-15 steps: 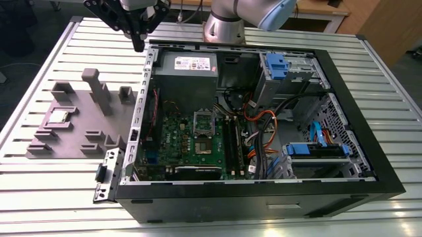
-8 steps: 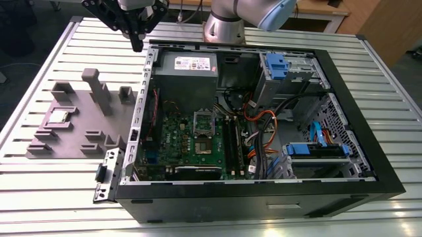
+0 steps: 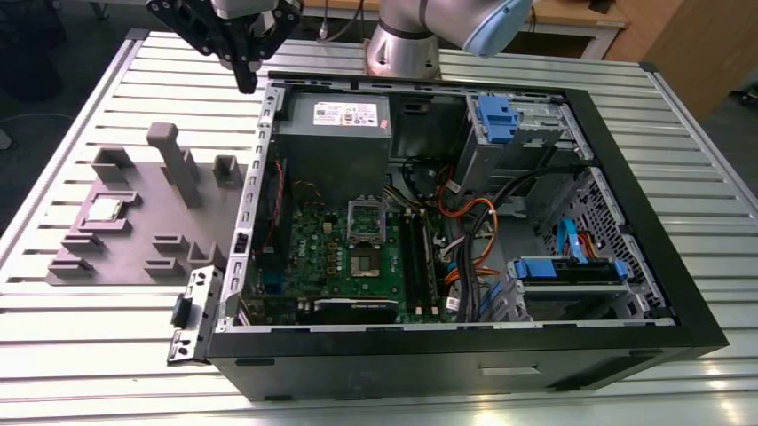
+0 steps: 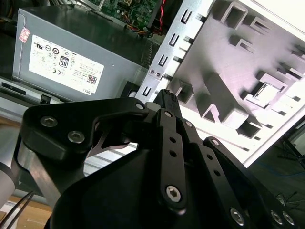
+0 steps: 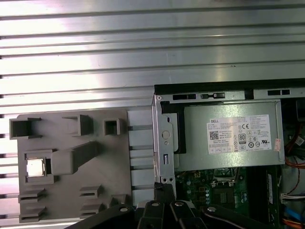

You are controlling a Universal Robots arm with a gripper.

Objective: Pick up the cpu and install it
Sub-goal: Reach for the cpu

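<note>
Hovering in the upper left of the exterior view, the black jaws hang tips-down, pinched together with nothing between them. They sit right by the far left corner of the open black computer case [image 3: 474, 355], close to the boxy grey power supply [image 3: 337, 146] inside it. Both wrist views show those tips meeting beside the case's perforated silver edge.

Now the small square silvery-topped cpu [image 3: 105, 209]: it's over on the exterior view's left, well apart from the jaws. It is nestled in a square recess of the grey moulded plastic fixture [image 3: 130, 253], which lies on the ribbed aluminium table [image 3: 106, 346] alongside the case. The chip lies flat, metal face up, untouched. Being square, it has no long axis to speak of, and its sides run parallel to the recess walls. The first wrist view has it plainly too, cpu [image 5: 35, 168] bright in its pocket.

Inside the case, the green motherboard [image 3: 318, 244] lies flat on the floor, lower centre of the exterior view.
</note>
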